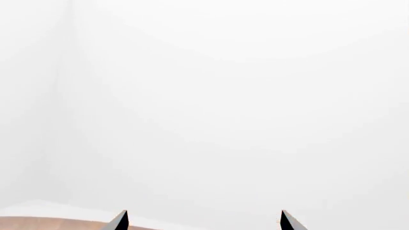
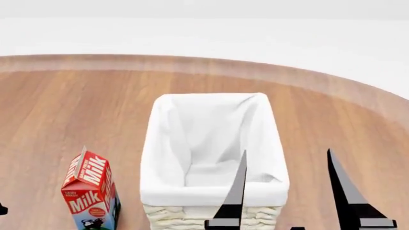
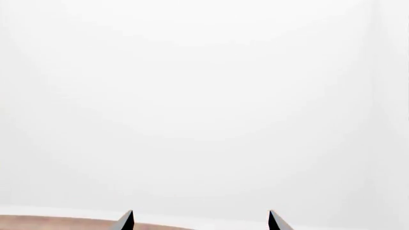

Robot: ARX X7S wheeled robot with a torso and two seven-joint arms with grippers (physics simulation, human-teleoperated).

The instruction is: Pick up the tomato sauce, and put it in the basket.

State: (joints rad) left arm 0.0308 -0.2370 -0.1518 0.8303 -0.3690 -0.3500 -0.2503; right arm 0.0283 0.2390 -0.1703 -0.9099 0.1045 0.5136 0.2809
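Observation:
The tomato sauce can is out of view in all three views. The cream wicker basket (image 2: 191, 193) with a white cloth lining stands on the wooden table in the middle of the head view, and nothing shows inside it. My right gripper (image 2: 286, 152) is open and empty, with its two dark fingers raised over the basket's near right corner. In the right wrist view the right gripper (image 3: 200, 212) shows only its spread fingertips against a white wall. My left gripper (image 1: 204, 212) is open and empty in its wrist view, also facing the white wall.
A red, white and blue milk carton (image 2: 89, 194) stands left of the basket near the front. The round wooden table (image 2: 76, 105) stretches back to a curved far edge, with a white wall beyond. A small dark part shows at the left edge (image 2: 2, 209).

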